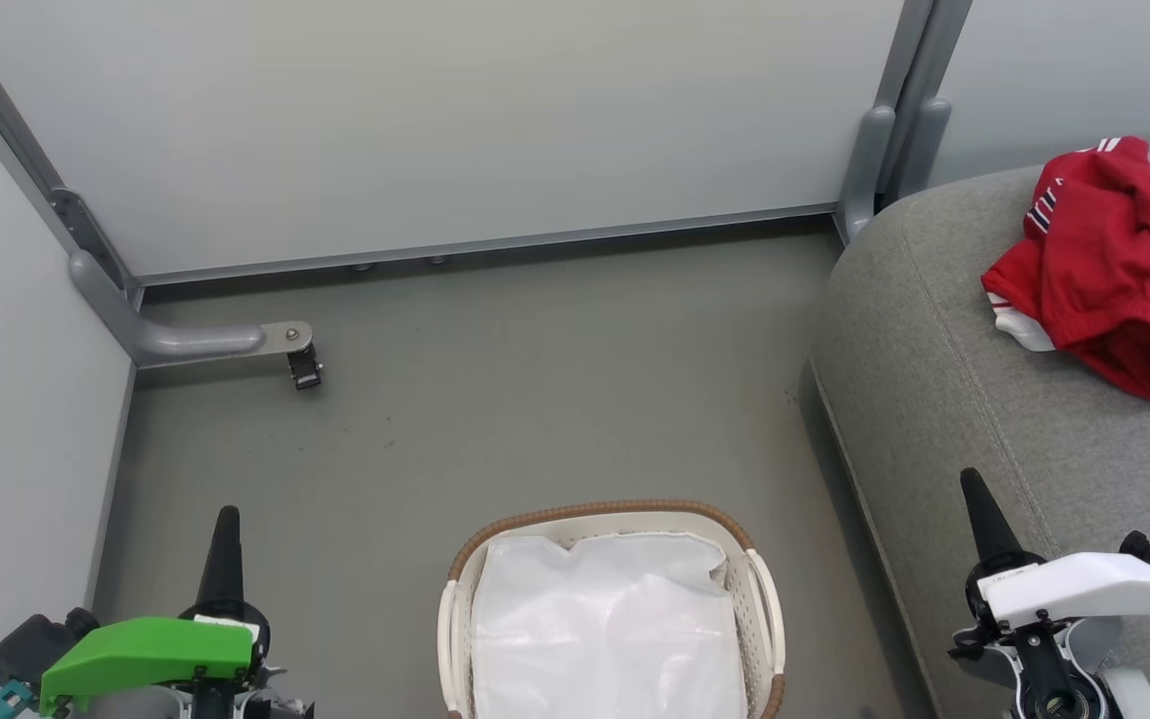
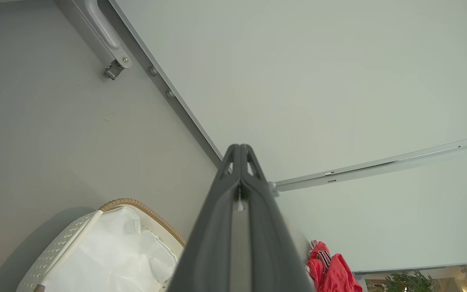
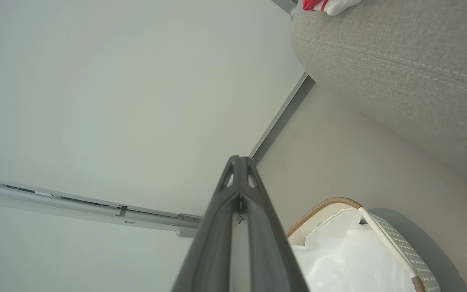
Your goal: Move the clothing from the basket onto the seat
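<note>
Red clothing [image 1: 1109,275] with white and black trim lies crumpled on the grey seat [image 1: 964,399] at the right; a corner of it shows as the red clothing [image 2: 330,269] and the clothing [image 3: 326,5]. The white basket [image 1: 763,609] with a brown rim stands on the floor at bottom centre, holding just its white liner [image 1: 605,629]. My left gripper [image 1: 226,519] is shut and empty, left of the basket [image 2: 67,243]. My right gripper [image 1: 974,489] is shut and empty, over the seat's front edge, right of the basket [image 3: 395,243].
Pale partition walls [image 1: 435,120] close off the back and left. A grey wall foot with a castor [image 1: 303,369] juts onto the floor at back left. Another grey post base [image 1: 869,160] stands by the seat's back corner. Grey floor [image 1: 535,399] lies between walls, basket and seat.
</note>
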Robot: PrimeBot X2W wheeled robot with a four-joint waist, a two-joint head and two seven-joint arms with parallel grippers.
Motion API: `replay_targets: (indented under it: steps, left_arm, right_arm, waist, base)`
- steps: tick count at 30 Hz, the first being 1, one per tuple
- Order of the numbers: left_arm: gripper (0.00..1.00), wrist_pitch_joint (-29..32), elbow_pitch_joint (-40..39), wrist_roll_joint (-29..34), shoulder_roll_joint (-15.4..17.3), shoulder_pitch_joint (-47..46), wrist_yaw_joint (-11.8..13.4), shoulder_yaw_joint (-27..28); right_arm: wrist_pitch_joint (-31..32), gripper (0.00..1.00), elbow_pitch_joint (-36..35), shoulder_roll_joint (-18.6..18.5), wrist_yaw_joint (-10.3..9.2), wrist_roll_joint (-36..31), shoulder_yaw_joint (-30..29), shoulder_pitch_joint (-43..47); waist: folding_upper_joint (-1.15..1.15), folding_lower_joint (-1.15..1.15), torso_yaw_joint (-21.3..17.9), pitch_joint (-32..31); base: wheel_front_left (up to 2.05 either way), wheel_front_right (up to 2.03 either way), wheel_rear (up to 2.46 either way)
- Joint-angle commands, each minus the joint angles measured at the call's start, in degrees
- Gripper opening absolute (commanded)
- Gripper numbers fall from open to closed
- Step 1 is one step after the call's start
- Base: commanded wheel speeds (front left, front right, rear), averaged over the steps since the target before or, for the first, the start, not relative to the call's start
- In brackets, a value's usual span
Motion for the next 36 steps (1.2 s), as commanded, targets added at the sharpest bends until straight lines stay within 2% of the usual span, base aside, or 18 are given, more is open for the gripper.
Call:
replay_targets:
  steps: [1, 36]
  left_arm:
    - [0.00, 0.5, -0.7, -1.5, 0.5, -1.5, -0.2, 0.5]
    - [0.00, 5.0, -0.7, -16.5, 0.4, -3.2, -0.9, 2.9]
  right_arm:
    - [0.4, 0.00, -0.7, -0.3, -0.03, 1.6, -0.4, -1.0]
    - [4.9, 0.00, -1.1, -0.4, -0.04, 19.3, -2.3, -1.0]
  waist:
    - [0.00, 0.00, 0.0, 0.0]
    - [0.00, 0.00, -0.7, -0.6]
  base:
    - [0.00, 0.00, 0.00]
    - [0.00, 0.00, 0.00]
